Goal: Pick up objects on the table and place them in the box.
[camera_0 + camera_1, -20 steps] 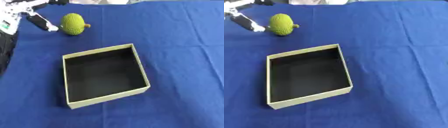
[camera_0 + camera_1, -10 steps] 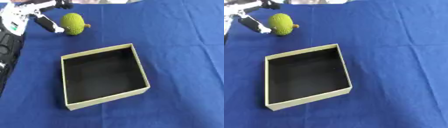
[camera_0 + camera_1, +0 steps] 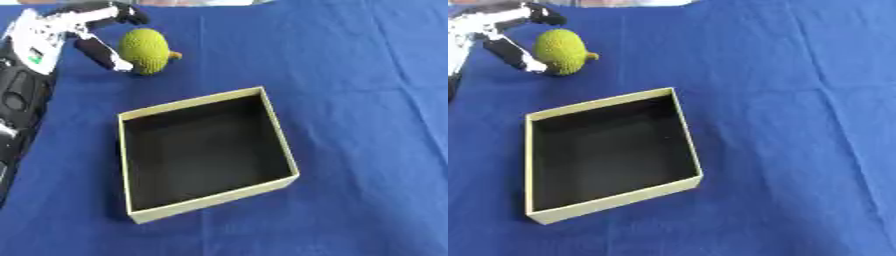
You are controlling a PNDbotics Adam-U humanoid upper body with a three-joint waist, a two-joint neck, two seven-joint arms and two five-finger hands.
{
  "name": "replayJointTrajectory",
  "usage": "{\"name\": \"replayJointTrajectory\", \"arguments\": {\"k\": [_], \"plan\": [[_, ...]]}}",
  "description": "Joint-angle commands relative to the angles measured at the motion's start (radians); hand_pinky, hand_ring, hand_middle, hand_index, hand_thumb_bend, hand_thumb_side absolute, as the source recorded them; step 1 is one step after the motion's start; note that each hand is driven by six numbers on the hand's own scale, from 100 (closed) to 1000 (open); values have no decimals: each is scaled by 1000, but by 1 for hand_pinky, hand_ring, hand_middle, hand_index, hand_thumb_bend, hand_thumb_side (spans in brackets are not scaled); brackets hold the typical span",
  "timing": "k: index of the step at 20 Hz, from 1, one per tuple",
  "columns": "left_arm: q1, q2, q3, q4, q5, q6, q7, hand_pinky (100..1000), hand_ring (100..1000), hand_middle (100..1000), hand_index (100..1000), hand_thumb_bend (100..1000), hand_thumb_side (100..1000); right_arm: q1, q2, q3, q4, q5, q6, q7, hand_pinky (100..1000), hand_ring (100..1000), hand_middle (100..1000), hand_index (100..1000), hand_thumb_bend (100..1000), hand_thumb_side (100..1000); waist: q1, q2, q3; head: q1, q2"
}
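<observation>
left hand (image 3: 66, 31): enters from upper left corner, white and black, fingers spread apart and lightly bent, holding nothing. thumb down at left flank of fruit (image 3: 144, 50), tip just beside it or touching; contact cannot be told. other fingers reach over top left of fruit, not closed round it. black forearm runs down left edge of left eye view.

fruit: yellow-green, bumpy skin, rounded, short brown stub on right side. lies on cloth (image 3: 350, 90) near far left corner, outside box (image 3: 208, 195), well apart from far rim.

box: shallow, rectangular, open at top, cream walls, dark inside. sits near centre of cloth, turned askew so one corner points toward lower left. nothing visible inside. near wall pale and fully shown; far wall seen only as thin rim.

cloth: blue, covers whole table, faint fold lines running from far edge toward near edge.

right hand: in neither view.

pale strip at far edge of table, top centre, too small to identify.
</observation>
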State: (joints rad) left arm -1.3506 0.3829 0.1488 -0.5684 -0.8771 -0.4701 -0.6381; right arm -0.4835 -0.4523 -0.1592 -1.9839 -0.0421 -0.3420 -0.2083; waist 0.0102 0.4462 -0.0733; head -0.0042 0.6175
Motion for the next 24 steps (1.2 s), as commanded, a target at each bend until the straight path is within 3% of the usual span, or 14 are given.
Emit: {"name": "replayJointTrajectory", "arguments": {"k": [1,7,10,14,18,19,24], "plan": [[-15,7,5,-4,-19,-62,-74,947,854,781,898,483,100,-10,-14,-4,-16,-5,0,-7,744,678,479,663,100,592,-2,-20,-2,5,-12],[-10,3,0,5,10,-71,-133,836,744,686,825,389,100,-5,-12,-6,-16,-4,2,-17,743,676,477,662,100,597,-3,-19,-5,11,-8],[-7,2,-3,5,16,-62,-139,734,653,634,777,209,130,-1,-11,-7,-16,-4,4,-22,742,675,476,662,100,605,-2,-19,-5,13,-6],[-6,2,-11,-4,5,-61,-106,627,559,568,706,152,121,3,-10,-8,-16,-5,6,-27,741,674,475,661,100,610,-3,-21,-5,13,-2],[-5,6,-14,-8,-10,-74,-34,563,498,503,646,293,100,8,-10,-8,-16,-4,9,-31,741,673,474,661,100,606,-2,-26,-5,11,5],[-6,8,-14,-9,-14,-78,-16,539,478,486,629,376,100,9,-10,-8,-16,-4,9,-32,741,673,474,661,100,608,-2,-27,-4,11,7],[-4,18,-19,-4,-20,-113,56,516,450,464,605,502,100,13,-11,-8,-16,-5,11,-35,741,671,473,661,100,609,-2,-34,0,5,18]]}}
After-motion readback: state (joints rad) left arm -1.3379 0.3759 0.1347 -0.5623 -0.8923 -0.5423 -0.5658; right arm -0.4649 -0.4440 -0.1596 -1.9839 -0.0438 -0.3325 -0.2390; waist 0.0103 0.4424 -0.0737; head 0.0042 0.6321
